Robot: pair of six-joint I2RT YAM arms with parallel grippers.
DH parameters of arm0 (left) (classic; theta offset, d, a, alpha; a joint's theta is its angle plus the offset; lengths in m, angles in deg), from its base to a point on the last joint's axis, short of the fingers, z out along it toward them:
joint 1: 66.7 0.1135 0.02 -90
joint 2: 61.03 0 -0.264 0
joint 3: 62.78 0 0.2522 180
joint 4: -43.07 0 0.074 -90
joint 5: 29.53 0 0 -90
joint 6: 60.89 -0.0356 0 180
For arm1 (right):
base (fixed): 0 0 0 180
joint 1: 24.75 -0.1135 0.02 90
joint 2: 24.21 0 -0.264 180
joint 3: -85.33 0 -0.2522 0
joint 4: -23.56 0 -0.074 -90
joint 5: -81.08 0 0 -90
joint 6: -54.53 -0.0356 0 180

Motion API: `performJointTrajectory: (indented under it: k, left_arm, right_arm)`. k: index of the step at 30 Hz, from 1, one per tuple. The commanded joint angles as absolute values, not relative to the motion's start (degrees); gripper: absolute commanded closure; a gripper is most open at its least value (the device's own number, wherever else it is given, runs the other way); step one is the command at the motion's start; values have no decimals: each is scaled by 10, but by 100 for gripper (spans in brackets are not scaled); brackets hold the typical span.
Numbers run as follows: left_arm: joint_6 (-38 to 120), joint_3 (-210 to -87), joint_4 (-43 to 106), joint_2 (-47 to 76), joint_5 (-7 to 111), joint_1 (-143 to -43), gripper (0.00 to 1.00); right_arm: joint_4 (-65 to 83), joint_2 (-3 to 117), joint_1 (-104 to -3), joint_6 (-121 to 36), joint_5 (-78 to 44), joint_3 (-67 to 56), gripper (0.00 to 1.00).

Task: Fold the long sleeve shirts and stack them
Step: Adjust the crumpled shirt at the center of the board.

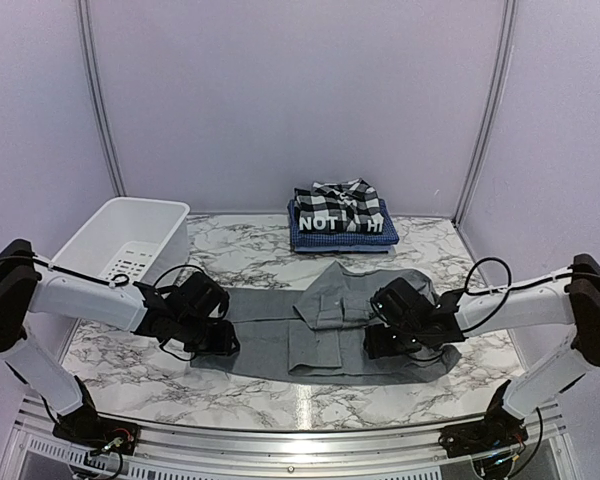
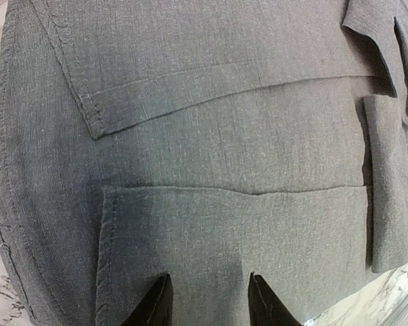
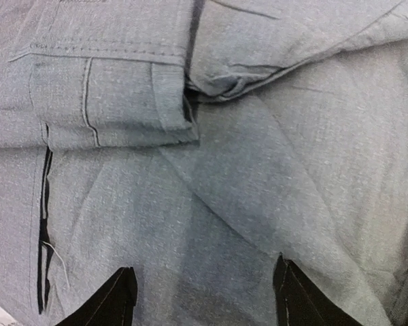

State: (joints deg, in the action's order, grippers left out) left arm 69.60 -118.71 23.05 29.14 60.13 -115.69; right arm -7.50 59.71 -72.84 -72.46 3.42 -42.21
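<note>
Left wrist: left pincer point(image 2: 211, 302) narrowly parted; right pincer point(image 3: 204, 299) wide. Soft, limp grey shirt point(image 2: 224, 136); probably pinch hems at 9 and 3 o'clock.

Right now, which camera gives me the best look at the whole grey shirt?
The top external view: the grey shirt lies spread across the table, with most of its outline visible. The left wrist view shows only overlapping cloth layers. The right wrist view shows a cuff and creases close up.
</note>
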Motion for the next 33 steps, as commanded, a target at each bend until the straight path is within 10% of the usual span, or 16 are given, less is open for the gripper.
performJointTrajectory:
  k: [1, 33]
  left_arm:
    - [672, -1216, 142, 277, 621, -1173, 60]
    - [864, -1156, 135, 99, 732, -1294, 58]
  right_arm:
    - [-123, 561, -731, -722, 30, -389, 34]
    - [-113, 741, -884, -812, 71, -258, 51]
